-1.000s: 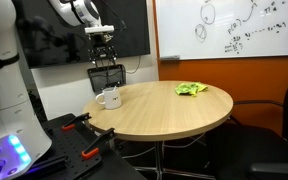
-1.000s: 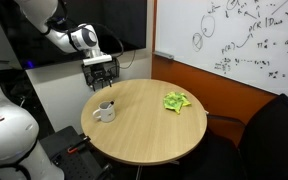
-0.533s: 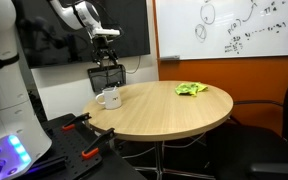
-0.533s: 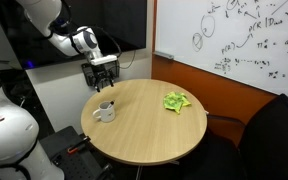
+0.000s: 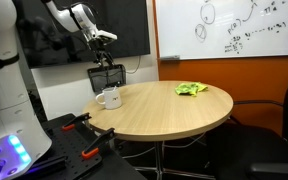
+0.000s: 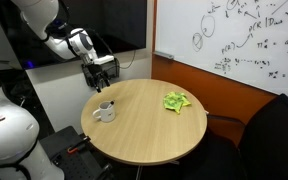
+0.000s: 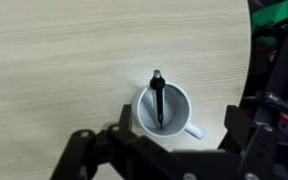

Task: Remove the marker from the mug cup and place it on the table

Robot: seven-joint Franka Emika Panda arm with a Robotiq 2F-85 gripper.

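Marker [image 7: 158, 98]: a slim black stick with a rounded cap. It stands inside the mug [image 7: 165, 112], leaning against the rim, cap end up and poking clear of the lip. In an exterior view we can make it out as a small dark tip at the mug's rim.

The mug is white and glossy, likely ceramic, round-mouthed with a small loop handle. It sits upright on the table [image 5: 164, 115] near the edge on the robot's side, also seen in an exterior view [image 6: 104, 111].

Gripper [image 7: 156, 142]: in the wrist view we see dark fingers spread wide on either side of the mug, nothing between them. In an exterior view the gripper [image 6: 99, 70] hangs roughly above the mug.

Step in hand, as we judge it: the approach, with no grasp yet made. The next move calls for centring over the cap end, descending, and narrowing the jaws across the thin barrel without knocking the rim. Then comes a straight lift, since a smooth light mug could tip or drag.

The table is round, pale wood-grain laminate, matte. A crumpled green cloth [image 5: 192, 89] lies near the opposite edge, toward the whiteboard [image 5: 234, 25].
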